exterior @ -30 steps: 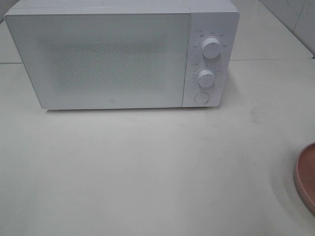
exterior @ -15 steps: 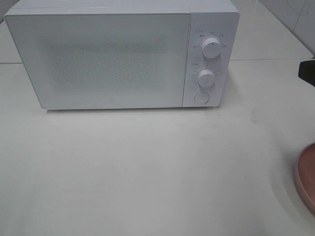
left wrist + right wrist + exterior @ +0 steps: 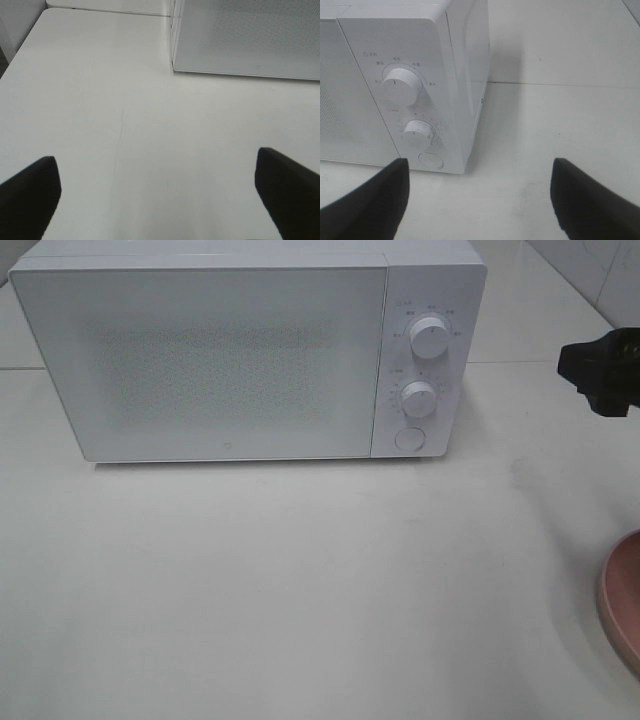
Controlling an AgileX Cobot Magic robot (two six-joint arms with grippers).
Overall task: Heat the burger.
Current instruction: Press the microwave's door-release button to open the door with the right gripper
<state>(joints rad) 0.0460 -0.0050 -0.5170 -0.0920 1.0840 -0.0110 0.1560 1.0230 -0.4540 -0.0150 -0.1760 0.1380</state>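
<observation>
The burger is out of view in every frame. A white microwave [image 3: 220, 360] stands at the back of the table with its door shut. My right gripper [image 3: 600, 375] shows at the right edge of the high view, level with the microwave's control panel and well to its right. In the right wrist view this gripper [image 3: 480, 200] is open and empty, facing the two knobs [image 3: 401, 90] and the round button [image 3: 431, 161]. The left gripper [image 3: 160, 200] is open and empty over bare table, near the microwave's front left corner [image 3: 175, 67].
A pink round plate [image 3: 625, 600] pokes in at the lower right edge of the high view, with only its rim showing. The white table [image 3: 300, 580] stretches in front of the microwave. A tiled wall lies at the back right.
The right gripper has come into the high view from the right edge and moved left toward the microwave. Nothing else has moved.
</observation>
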